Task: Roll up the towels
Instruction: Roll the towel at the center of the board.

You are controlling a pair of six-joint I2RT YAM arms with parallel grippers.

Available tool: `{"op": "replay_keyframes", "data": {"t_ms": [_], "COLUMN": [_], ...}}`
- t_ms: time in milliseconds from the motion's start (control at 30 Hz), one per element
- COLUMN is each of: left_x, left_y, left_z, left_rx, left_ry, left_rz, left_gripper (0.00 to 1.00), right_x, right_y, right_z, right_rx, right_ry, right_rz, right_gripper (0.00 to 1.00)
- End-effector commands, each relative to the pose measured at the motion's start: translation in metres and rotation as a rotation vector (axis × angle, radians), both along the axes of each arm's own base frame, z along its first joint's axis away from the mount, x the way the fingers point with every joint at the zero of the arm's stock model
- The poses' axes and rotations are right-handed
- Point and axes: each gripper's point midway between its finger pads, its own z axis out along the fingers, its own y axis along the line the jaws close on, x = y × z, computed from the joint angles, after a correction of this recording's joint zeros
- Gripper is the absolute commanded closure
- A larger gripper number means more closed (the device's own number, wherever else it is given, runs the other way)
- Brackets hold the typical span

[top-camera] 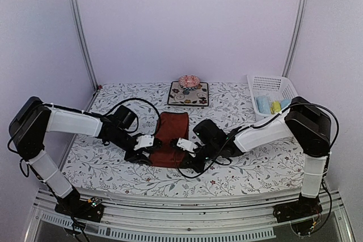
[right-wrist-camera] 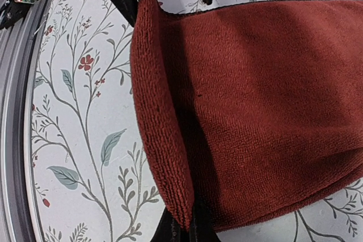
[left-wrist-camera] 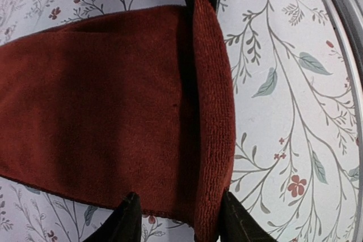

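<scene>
Dark red towel [top-camera: 172, 134] lies mid-way across the counter [top-camera: 108, 168] with just its near edge turned over, so I'd say most of the rolling's left to do. Right fingers [right-wrist-camera: 198, 230] are pinched on one end of that fold, and left fingers [left-wrist-camera: 129, 222] stand apart astride the other.

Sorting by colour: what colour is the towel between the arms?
The towel is plain dark red; left wrist view shows it best.

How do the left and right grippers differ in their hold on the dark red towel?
The left gripper has its jaws apart, straddling the folded edge of the dark red towel without pinching it; the right gripper is shut, pinching that edge. The left gripper is at the towel's left side, the right gripper at its right. Both sit at the same folded near edge.
</scene>
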Motion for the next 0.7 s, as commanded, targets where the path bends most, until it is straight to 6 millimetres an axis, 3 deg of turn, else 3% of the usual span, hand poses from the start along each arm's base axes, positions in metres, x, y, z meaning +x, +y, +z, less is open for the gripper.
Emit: {"op": "replay_keyframes", "data": {"t_ms": [0,333,667], "left_x": [0.018,0.019,-0.001], "left_y": [0.005,0.014,0.023], "left_z": [0.004,0.033,0.04], "left_rx": [-0.019,-0.115,-0.127], "left_ry": [-0.042,-0.323,-0.666], "left_rz": [0.058,0.016,-0.101], "left_gripper": [0.49,0.38,0.4], "right_x": [-0.001,0.005,0.005], "right_y": [0.001,0.005,0.012], "right_z": [-0.008,-0.013,-0.014], "right_rx": [-0.003,-0.013,-0.046], "right_ry": [0.111,0.282,0.443], "right_rz": [-0.003,-0.049,-0.117], "right_gripper": [0.98,0.98,0.97]}}
